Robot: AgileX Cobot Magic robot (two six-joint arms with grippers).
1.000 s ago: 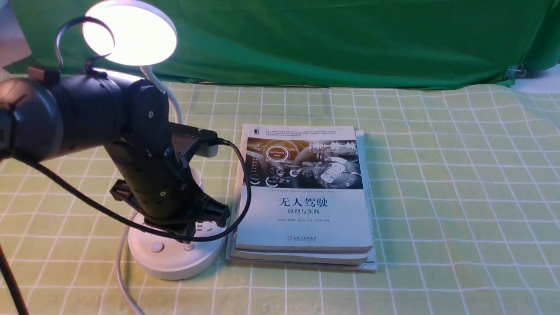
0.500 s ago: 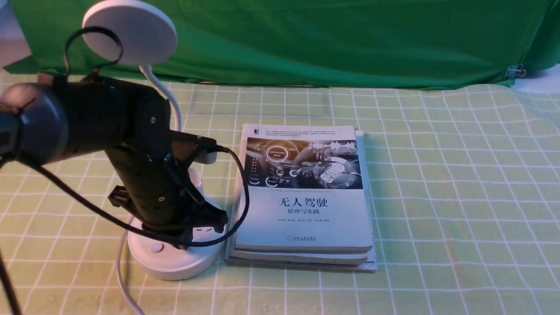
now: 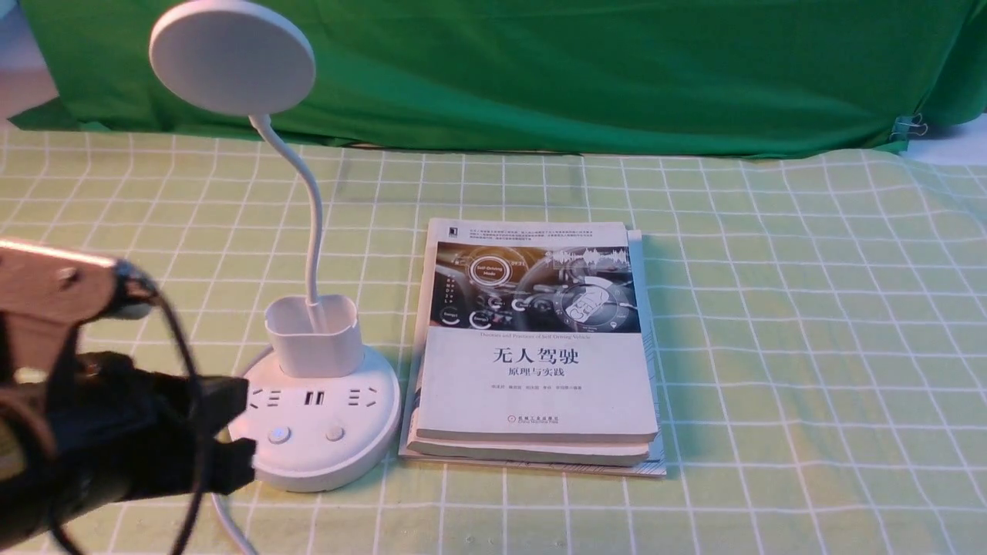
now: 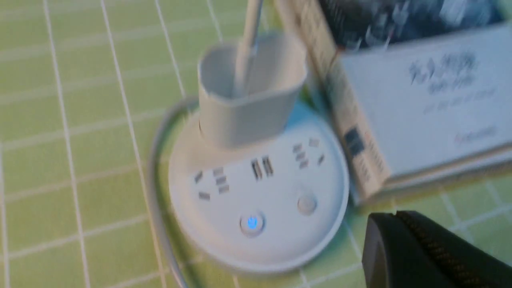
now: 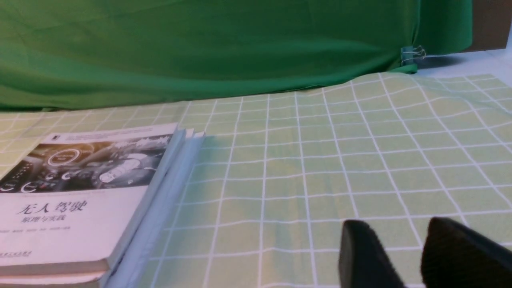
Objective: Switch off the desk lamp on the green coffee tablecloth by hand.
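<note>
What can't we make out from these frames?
- left gripper: cut off by the corner in the left wrist view and blurred in the front view, so the jaw state is unclear.
- desk lamp cord: leaves the bottom edge of the front view, plug unseen.
- book small print: too small in the front view, blurred in the left wrist view.
- right gripper: absent from the front view.

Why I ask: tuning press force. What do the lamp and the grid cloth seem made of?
The white round-based desk lamp looks like smooth moulded plastic, slightly glossy: rounded seamless edges, soft highlights. The light yellow-green grid tablecloth looks like thin matte woven fabric, probably: it ripples and creases.
</note>
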